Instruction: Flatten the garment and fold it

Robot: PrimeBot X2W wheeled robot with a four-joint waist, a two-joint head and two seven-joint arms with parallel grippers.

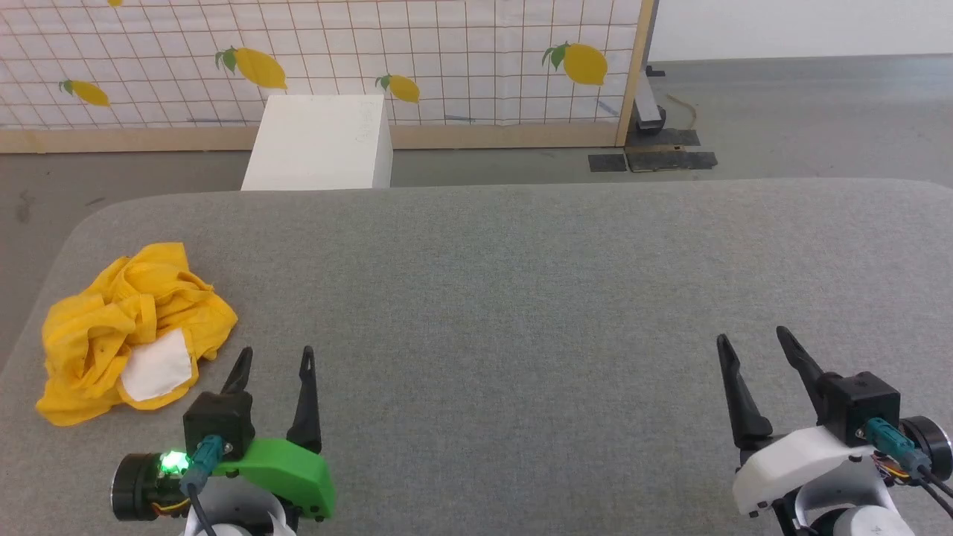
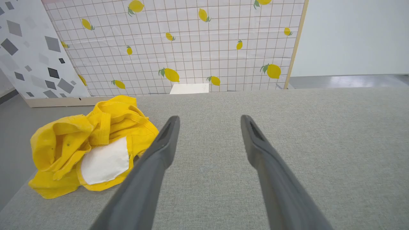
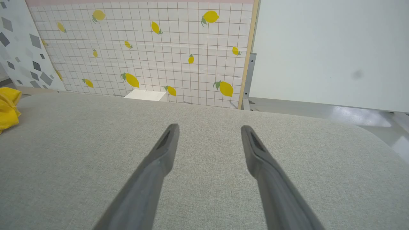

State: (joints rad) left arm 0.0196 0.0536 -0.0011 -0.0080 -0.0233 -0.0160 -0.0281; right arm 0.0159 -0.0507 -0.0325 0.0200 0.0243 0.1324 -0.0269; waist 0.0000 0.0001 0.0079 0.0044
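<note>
The garment (image 1: 126,331) is a mustard-yellow T-shirt lying crumpled in a heap near the left edge of the grey table (image 1: 521,298), with one white patch facing up. In the left wrist view the garment (image 2: 92,145) sits just left of my fingers. My left gripper (image 1: 274,357) stands open and empty right beside the heap's near right edge, apart from it. At the lower right, far from the cloth, my right gripper (image 1: 756,339) is open and empty too. A yellow corner of the garment (image 3: 8,108) shows at the left edge of the right wrist view.
A white box (image 1: 320,141) stands on the floor beyond the table's far edge. Behind it runs a lemon-patterned grid screen (image 1: 447,59) with a wooden frame. The table's rounded left corner (image 1: 82,223) lies close behind the garment.
</note>
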